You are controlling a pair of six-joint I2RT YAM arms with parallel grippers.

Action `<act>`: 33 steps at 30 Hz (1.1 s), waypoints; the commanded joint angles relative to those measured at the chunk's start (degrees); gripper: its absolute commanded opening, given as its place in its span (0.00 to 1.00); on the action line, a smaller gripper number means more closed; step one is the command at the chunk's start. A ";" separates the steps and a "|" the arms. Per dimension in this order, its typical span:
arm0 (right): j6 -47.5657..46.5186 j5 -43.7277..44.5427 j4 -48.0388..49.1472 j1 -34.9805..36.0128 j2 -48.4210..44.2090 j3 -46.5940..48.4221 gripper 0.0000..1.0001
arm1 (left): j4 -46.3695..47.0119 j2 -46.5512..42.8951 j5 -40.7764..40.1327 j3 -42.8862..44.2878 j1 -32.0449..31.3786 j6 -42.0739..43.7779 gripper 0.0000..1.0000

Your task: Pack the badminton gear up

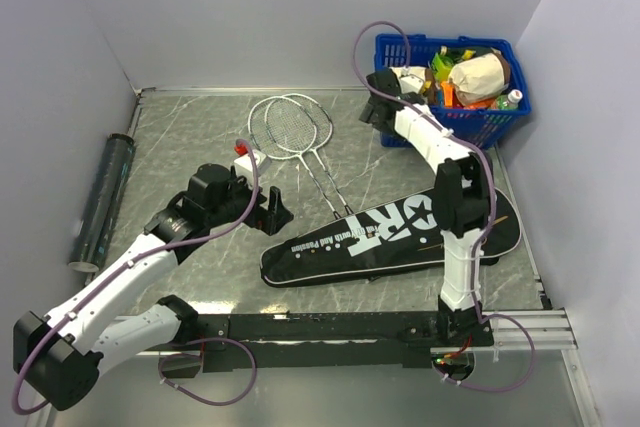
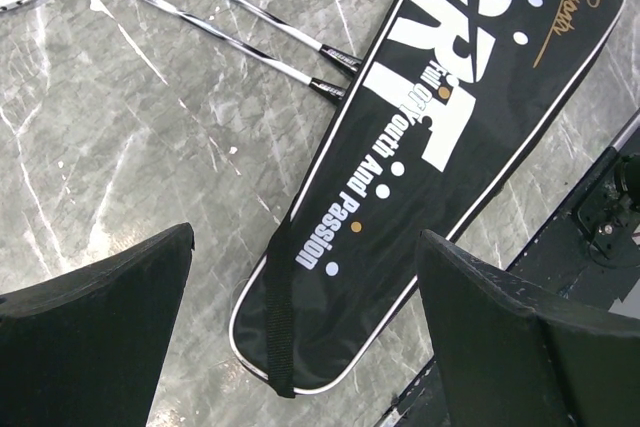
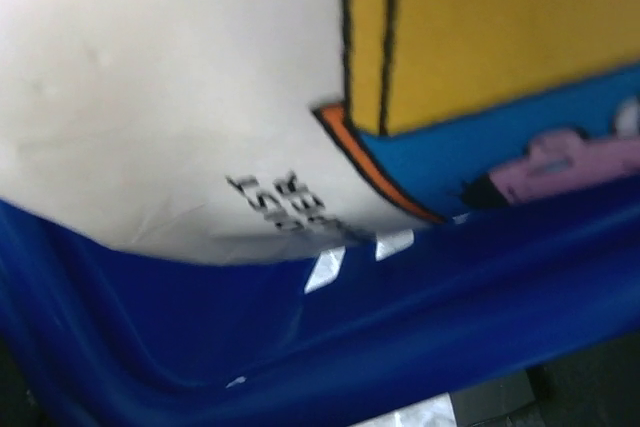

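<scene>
The black bag (image 1: pixel 390 237) lettered "SPORT" lies flat on the table near the front, and also shows in the left wrist view (image 2: pixel 430 127). Two silver-white rackets (image 1: pixel 290 132) lie crossed behind it, their handles (image 2: pixel 300 52) reaching the bag's edge. The dark tube (image 1: pixel 100 202) lies along the left wall. A small white and red thing (image 1: pixel 245 152), the camera on my left gripper, shows by the racket heads. My left gripper (image 1: pixel 277 215) (image 2: pixel 305 237) is open and empty, hovering over the bag's narrow end. My right gripper (image 1: pixel 383 95) is at the basket's left wall; its fingers show in the top view.
The blue plastic basket (image 1: pixel 480 122) of groceries stands at the back right corner. The right wrist view is filled by its blue wall (image 3: pixel 300 347) and a white and yellow package (image 3: pixel 200 97). White walls enclose the table on three sides.
</scene>
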 commanded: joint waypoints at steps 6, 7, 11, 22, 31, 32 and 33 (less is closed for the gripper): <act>-4.73 4.04 0.99 -5.59 -20.32 -17.74 0.91 | 2.31 -3.61 -0.54 0.27 -0.23 -0.28 0.96; -5.52 3.34 1.17 -4.72 -24.25 -19.51 0.91 | 2.66 -3.87 -0.72 -0.17 -0.14 -0.28 0.96; -5.61 1.15 3.62 -1.11 -36.30 -30.40 0.91 | 4.59 -5.80 -0.72 -1.66 -0.23 1.04 0.97; 3.07 -10.28 -6.03 8.39 -60.57 -55.10 0.93 | 3.99 -4.84 -0.99 -0.96 -0.23 -0.02 0.96; 18.98 -18.20 -9.29 10.23 -81.41 -76.55 0.94 | 2.32 -3.17 2.18 0.27 -0.67 -0.10 0.96; 19.95 -18.20 -10.16 10.23 -83.24 -78.22 0.94 | 2.23 -3.00 2.44 0.36 -0.67 -0.10 0.96; 21.27 -18.46 -10.52 10.23 -83.96 -78.84 0.94 | 2.14 -2.82 2.44 0.44 -0.76 -0.10 0.96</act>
